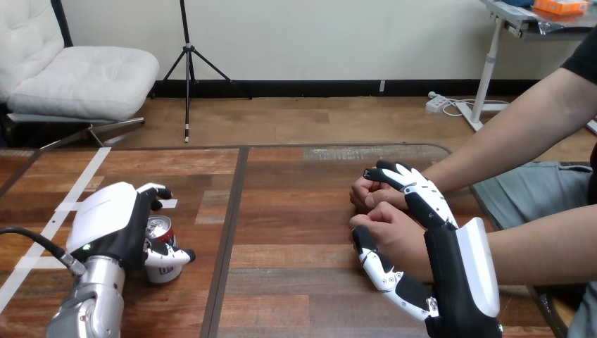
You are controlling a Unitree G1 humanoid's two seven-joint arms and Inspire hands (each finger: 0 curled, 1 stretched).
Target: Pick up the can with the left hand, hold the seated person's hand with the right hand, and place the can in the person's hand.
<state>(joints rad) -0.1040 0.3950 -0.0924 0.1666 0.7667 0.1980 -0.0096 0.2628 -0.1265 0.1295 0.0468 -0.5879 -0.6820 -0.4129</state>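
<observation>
Step in hand: the left hand [112,225] is closing on the can [163,271] at the bench's [296,211] left side, so the pick-up looks to be starting, with the lift not yet made.
Left fingers: they are curling round the can from behind, with the thumb wrapping its front, so the hand is closing to grip it.
Can: it is standing upright on the bench, well apart from the person's hands.
Right hand [457,274]: it is reaching in from the lower right and hovering clear above the person's hands.
Right fingers [415,186]: they are nearly open and not curled round either hand, so the hold step is not yet in place.
Person's farther hand [366,193]: it is resting as a loose fist just beyond, below the robot's fingertips.
Person's palm: the nearer hand is lying curled and knuckles-up, so it is offering no open palm at present.
Next move calls for: lifting the can straight up, carrying it rightward across the bench, and having the person's hand open or turn before the can is set in.
Container and contents: the can's silver lid is facing up; whether it is full or opened, I cannot tell.
</observation>
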